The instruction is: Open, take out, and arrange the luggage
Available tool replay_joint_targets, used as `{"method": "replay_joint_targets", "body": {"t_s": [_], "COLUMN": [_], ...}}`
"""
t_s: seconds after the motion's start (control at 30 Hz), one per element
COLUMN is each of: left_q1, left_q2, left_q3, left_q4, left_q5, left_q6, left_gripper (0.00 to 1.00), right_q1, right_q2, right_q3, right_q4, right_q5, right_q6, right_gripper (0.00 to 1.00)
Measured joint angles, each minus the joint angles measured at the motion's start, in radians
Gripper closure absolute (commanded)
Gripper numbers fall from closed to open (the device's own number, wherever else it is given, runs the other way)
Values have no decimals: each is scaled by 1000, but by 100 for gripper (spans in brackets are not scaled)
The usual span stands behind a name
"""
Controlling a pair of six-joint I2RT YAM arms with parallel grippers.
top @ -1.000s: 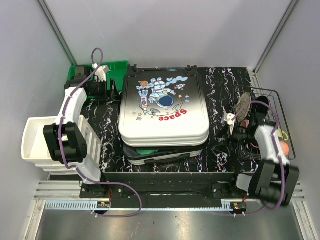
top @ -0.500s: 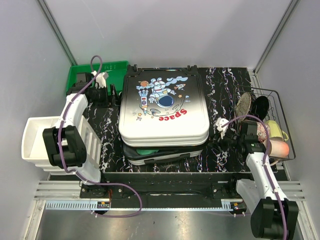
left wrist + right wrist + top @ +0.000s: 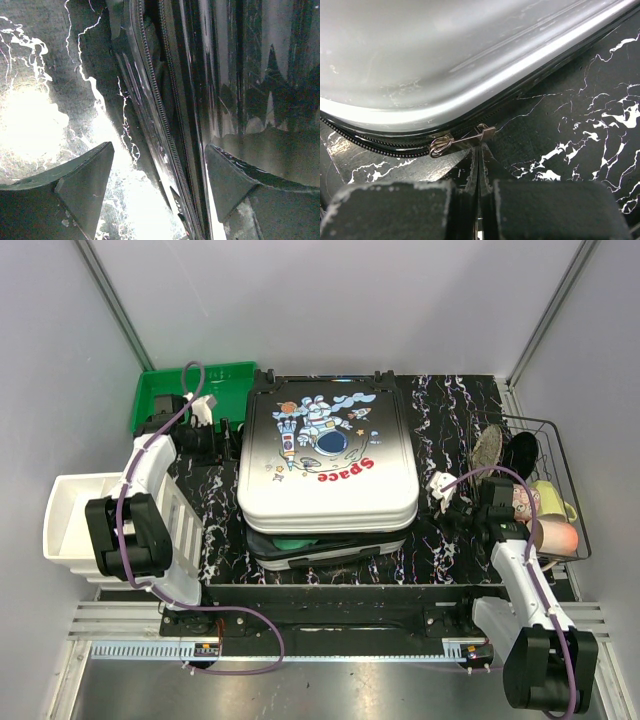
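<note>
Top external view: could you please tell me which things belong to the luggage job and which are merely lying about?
Job: white-to-black hard-shell astronaut suitcase; its metal zip pull; left pincer; right pincer.
Lying about: green plastic bin; white drawer unit; black wire basket.

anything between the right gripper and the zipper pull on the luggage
Nothing visible. The right gripper, jaws shut, sits right at the zipper pull on the luggage edge; whether it pinches the pull is unclear.
</note>
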Motion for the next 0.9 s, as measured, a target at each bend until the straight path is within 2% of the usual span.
{"method": "replay_joint_targets", "body": {"t_s": [0.1, 0.13, 0.17, 0.23, 0.27, 0.33, 0.47, 0.67, 0.8, 0.9], "left_q1": [1, 1, 1, 1, 1, 1, 1, 1, 1, 1], "left_q2": [0, 0, 0, 0, 0, 0, 0, 0, 0, -1], "left_q3": [-2, -2, -2, -2, -2, -2, -2, -8, -20, -26], "left_q4": [4, 4, 4, 5, 5, 5, 5, 10, 13, 13], "left_q5": [0, 0, 0, 0, 0, 1, 1, 1, 1, 2], "left_q6": [0, 0, 1, 3, 4, 4, 4, 4, 4, 4], "left_gripper": [22, 22, 22, 22, 22, 22, 22, 21, 21, 22], "right_q1": [0, 0, 0, -1, -1, -1, -2, -4, -4, -4], "right_q2": [0, -2, -5, -14, -19, -32, -91, -222, -208, -180], "right_q3": [4, 5, 7, 12, 13, 13, -3, -113, -121, -121], "right_q4": [-3, -7, -15, -48, -58, -72, -79, 19, 34, 67], "right_q5": [-4, -6, -10, -18, -19, -23, -35, -71, -77, -76], "right_q6": [-11, -20, -38, -72, -89, -120, -138, -109, -102, -91], "right_gripper": [100, 78, 61, 38, 38, 41, 54, 64, 85, 98]}}
